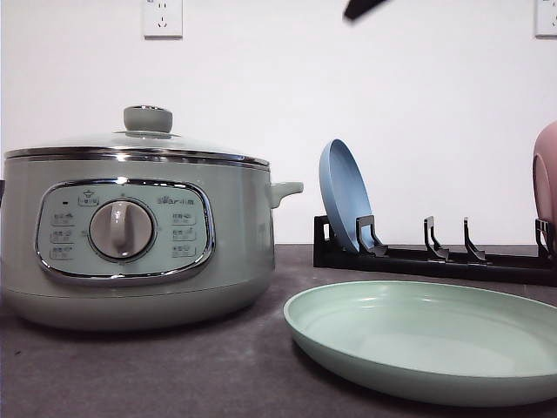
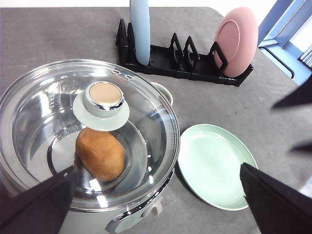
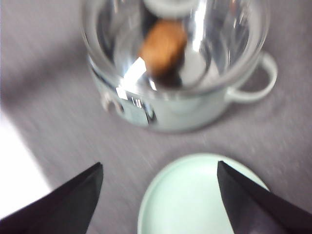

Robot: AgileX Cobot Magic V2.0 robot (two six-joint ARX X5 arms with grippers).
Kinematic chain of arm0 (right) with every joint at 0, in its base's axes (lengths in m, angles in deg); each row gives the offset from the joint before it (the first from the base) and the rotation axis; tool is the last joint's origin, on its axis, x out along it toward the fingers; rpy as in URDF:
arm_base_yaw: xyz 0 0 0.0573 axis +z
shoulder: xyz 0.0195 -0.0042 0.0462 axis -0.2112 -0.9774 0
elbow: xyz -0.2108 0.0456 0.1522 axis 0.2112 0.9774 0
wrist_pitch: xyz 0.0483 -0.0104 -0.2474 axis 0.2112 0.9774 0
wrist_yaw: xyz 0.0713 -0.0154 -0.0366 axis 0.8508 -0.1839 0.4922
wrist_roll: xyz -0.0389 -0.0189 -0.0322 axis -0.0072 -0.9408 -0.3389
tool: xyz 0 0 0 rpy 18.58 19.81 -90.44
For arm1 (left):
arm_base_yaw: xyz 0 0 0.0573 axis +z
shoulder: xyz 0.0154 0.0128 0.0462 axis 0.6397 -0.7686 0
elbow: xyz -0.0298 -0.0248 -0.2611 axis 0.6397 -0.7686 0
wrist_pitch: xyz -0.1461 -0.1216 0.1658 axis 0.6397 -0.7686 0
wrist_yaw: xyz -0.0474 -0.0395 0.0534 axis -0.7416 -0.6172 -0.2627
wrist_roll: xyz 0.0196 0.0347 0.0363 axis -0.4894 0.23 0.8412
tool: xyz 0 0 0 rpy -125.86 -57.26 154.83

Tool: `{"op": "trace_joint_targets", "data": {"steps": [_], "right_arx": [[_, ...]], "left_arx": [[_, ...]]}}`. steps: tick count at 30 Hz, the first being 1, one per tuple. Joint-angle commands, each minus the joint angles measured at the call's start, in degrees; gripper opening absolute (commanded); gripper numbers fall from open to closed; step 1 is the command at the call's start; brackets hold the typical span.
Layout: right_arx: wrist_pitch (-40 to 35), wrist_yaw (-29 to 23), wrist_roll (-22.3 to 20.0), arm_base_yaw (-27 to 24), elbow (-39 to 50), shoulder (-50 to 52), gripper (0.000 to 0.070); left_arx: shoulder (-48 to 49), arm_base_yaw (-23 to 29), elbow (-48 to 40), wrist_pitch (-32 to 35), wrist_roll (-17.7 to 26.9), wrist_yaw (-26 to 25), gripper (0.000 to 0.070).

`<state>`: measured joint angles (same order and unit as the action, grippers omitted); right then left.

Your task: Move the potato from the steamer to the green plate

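The glass lid (image 2: 87, 136) is on the steamer (image 1: 130, 244) with the potato (image 2: 100, 153) lying inside on the pot floor, plainly seen through the glass, and the green plate (image 1: 426, 348) waits bare on the table just beside the pot. Both arms hang high, left gripper (image 2: 156, 195) and right gripper (image 3: 158, 195) each with fingers spread wide and nothing between them. The danger, I'd say, is that lid: a poor pinch on the small knob (image 2: 103, 96) could let it slip, or it gets parked on the plate.

Orange-brown potato (image 2: 100, 154), mint-green plate (image 2: 214, 165)
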<state>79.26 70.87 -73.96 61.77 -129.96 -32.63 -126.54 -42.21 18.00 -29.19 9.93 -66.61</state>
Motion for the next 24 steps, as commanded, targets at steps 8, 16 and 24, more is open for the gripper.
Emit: {"op": "trace_joint_targets", "data": {"steps": [8, 16, 24], "right_arx": [[0.29, 29.16, -0.75, -13.17, -2.28, 1.30, 0.0467], [0.73, 30.71, -1.15, -16.47, -2.26, 1.24, 0.0467], [0.73, 30.71, -1.61, -16.45, -2.26, 1.24, 0.0467]], "left_arx": [[-0.35, -0.11, 1.18, 0.18, -0.56, -0.17, 0.0677], [-0.35, -0.11, 1.18, 0.20, -0.83, -0.15, 0.0677], [-0.36, -0.11, 1.19, 0.36, -1.55, -0.12, 0.0677]]}}
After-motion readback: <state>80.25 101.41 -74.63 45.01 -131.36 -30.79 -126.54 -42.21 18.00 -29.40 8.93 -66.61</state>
